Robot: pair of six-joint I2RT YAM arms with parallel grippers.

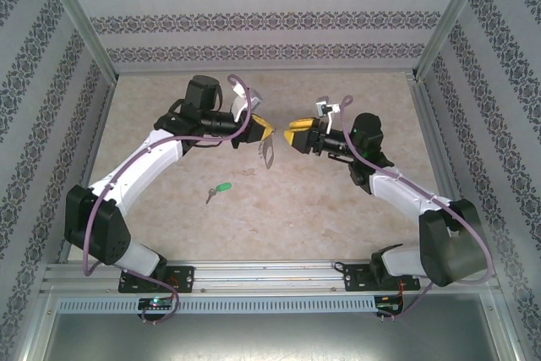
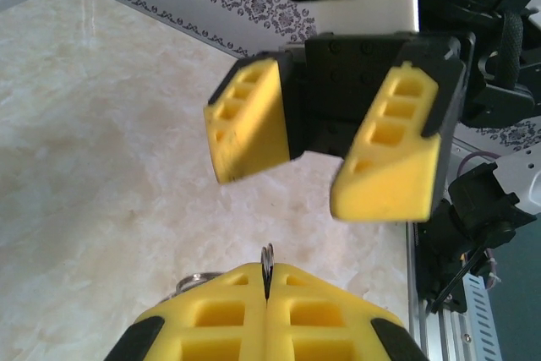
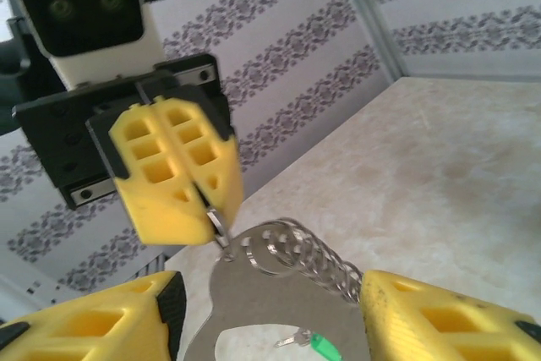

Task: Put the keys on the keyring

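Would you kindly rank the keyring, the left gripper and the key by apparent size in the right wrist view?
1. left gripper, clearly ahead.
2. keyring, partly cropped.
3. key, smallest, though farther away.

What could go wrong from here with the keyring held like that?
1. The left gripper pinches the keyring only by a thin ring at its fingertips; it may swing or slip out.
2. The right gripper is open and close to the left one; fingers could collide.
3. The green-headed key lies flat on the table, apart from both grippers; likely awkward to pick up.
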